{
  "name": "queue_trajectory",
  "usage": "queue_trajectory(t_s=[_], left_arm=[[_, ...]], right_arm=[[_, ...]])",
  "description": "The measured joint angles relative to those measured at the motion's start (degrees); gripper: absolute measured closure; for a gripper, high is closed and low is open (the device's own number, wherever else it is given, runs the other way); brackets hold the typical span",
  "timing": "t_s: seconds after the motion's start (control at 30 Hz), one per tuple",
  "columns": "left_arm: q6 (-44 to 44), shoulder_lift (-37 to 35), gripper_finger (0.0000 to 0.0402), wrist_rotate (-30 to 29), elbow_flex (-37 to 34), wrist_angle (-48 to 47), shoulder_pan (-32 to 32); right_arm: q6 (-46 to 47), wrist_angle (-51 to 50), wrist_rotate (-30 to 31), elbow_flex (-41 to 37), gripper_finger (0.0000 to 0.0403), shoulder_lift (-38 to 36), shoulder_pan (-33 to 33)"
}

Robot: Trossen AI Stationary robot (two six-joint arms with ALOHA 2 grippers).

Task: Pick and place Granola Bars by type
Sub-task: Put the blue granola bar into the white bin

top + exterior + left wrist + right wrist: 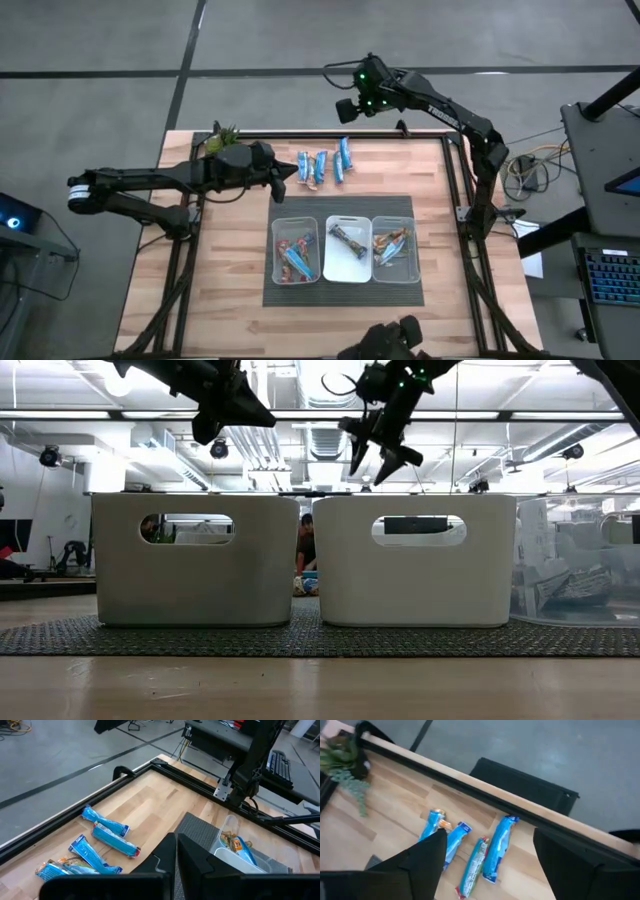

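Observation:
Several blue-wrapped granola bars [322,165] lie flat side by side on the wood near the table's far edge; the left wrist view [114,841] and the right wrist view [498,849] show them too. One at the left of the row has orange on its wrapper [434,822]. More bars lie in three bins: red and blue ones in the left bin [295,260], a brown one in the middle bin [348,238], tan and blue ones in the right bin [392,246]. My left gripper [281,176] hovers shut and empty just left of the loose bars. My right gripper [349,107] hangs open, high over the far edge.
The three bins stand on a dark mat [340,205] in the table's middle. A small green plant [222,134] sits at the far left corner. A black frame rail [330,137] runs along the far edge. Bare wood lies at the near and left sides.

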Motion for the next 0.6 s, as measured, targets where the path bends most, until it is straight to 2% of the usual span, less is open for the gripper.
queue_trajectory(t_s=[0.27, 0.6], left_arm=[[-1.0, 0.0, 0.0401, 0.0, 0.0, 0.0, 0.0], [-2.5, 0.0, 0.0401, 0.0, 0.0, 0.0, 0.0]], right_arm=[[3.0, 0.1, 0.4, 0.1, 0.0081, 3.7, -0.2], [4.3, 0.2, -0.1, 0.4, 0.0076, 11.2, -0.8]])
